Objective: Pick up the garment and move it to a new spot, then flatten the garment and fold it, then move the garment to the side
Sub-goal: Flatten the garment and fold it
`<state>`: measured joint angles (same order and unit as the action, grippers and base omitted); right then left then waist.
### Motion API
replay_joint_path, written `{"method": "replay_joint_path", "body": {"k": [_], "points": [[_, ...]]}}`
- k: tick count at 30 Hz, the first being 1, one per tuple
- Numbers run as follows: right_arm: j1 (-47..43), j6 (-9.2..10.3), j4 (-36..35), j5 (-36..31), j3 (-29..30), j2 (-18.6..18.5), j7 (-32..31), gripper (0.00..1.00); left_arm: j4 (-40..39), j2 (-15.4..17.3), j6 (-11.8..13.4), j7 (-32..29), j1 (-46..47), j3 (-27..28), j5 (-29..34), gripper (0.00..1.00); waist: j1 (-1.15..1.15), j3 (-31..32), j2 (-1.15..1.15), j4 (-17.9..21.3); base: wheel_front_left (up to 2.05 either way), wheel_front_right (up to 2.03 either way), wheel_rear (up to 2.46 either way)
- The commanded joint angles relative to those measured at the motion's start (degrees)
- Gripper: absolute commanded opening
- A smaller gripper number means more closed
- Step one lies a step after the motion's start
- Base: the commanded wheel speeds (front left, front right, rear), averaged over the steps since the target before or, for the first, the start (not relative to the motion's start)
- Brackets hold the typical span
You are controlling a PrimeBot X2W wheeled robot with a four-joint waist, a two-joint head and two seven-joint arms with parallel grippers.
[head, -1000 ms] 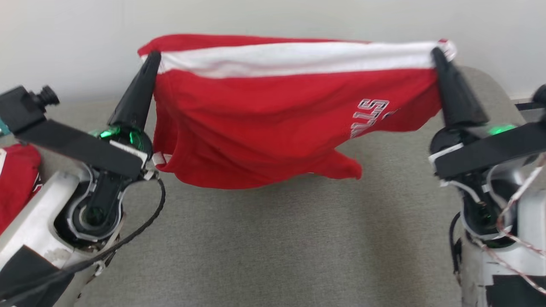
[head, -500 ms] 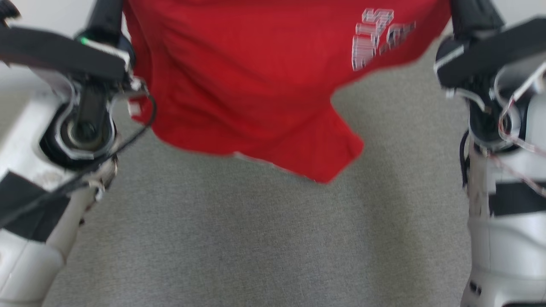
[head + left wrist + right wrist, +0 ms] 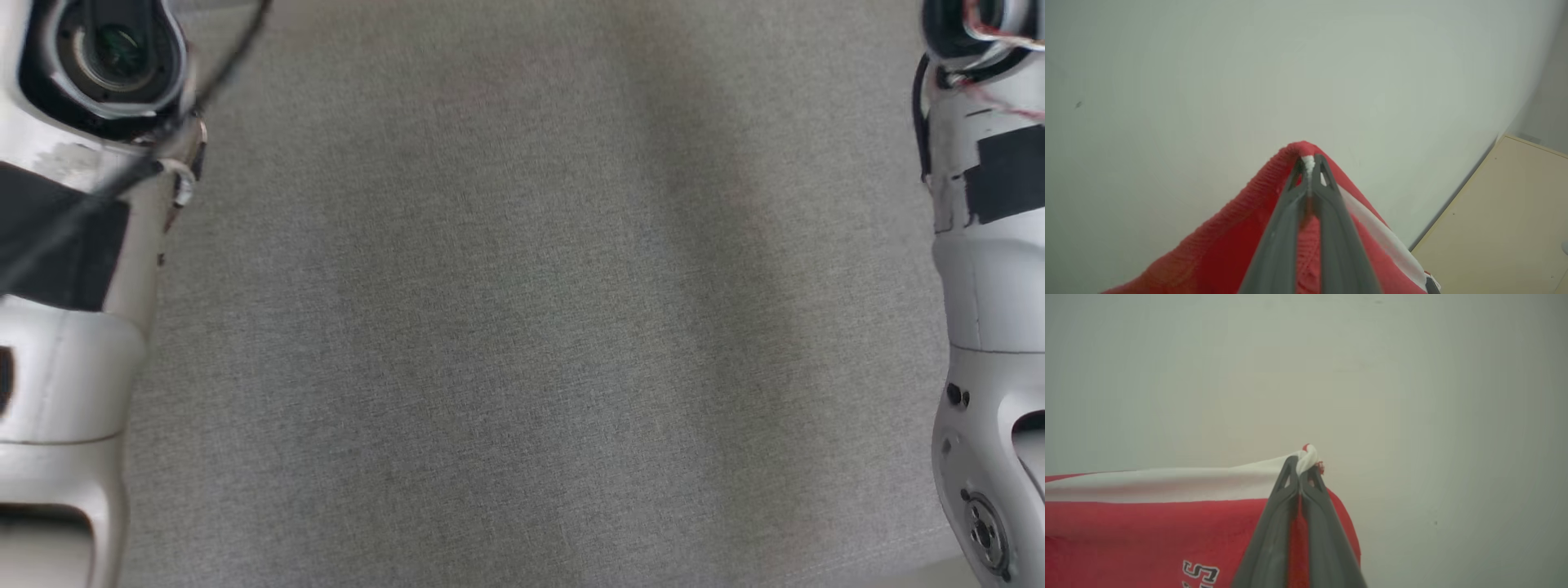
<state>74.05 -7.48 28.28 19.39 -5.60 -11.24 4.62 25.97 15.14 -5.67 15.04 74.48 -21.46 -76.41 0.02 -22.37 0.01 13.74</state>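
While the garment (image 3: pixel 1147 531) hangs in the air in front of the pale wall (image 3: pixel 1208 61), stretched between your two arms, the weak place is the grip itself. The left gripper (image 3: pixel 1309 163) has its fingers pressed together on a small fold of the red edge. The right gripper (image 3: pixel 1300 467) is closed in the same way on the corner of the white band (image 3: pixel 1167 484). In both wrist views only the very tips seem to pinch the cloth, so I judge the hold to be thin.

If you pull the arms further apart to make the cloth flat, the band may slide out of one pair of tips. The garment would then hang from one corner and fall in a heap on the grey surface (image 3: pixel 522 327).

A second danger comes when you lower it. The free lower part, near the lettering (image 3: pixel 1200 572), can reach the surface first and fold under itself, which gives creases before the folding begins. Lower slowly and keep both arms level.
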Motion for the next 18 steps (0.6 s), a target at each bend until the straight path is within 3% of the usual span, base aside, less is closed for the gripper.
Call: {"method": "replay_joint_path", "body": {"k": [1,8,13,18], "points": [[-1.2,-0.05,0.8,1.0,-1.6,-0.7,0.3,0.0,0.3,-1.0,-0.7,0.2,-2.8,0.6,1.7,0.0,-0.02,-1.4,-0.01,0.3,0.0,0.0,0.0],[-11.0,-0.05,-2.2,8.2,-8.6,-4.5,-3.3,0.0,-2.0,-3.4,-1.9,0.2,-14.6,-0.4,5.5,0.0,-0.02,0.3,-0.01,-1.0,0.0,0.0,0.0],[-25.9,-0.05,-13.8,14.4,-9.2,-9.1,-9.4,0.0,-5.9,-2.0,-1.8,0.2,-28.0,-4.9,5.0,0.0,-0.02,3.7,-0.01,-2.4,0.0,0.0,0.0],[-44.2,-0.05,-28.0,18.4,-3.9,-12.5,-17.9,0.0,-9.7,0.7,-1.8,-0.3,-40.7,-8.0,4.4,0.0,-0.02,8.1,-0.01,-3.3,0.0,0.0,0.0]]}}
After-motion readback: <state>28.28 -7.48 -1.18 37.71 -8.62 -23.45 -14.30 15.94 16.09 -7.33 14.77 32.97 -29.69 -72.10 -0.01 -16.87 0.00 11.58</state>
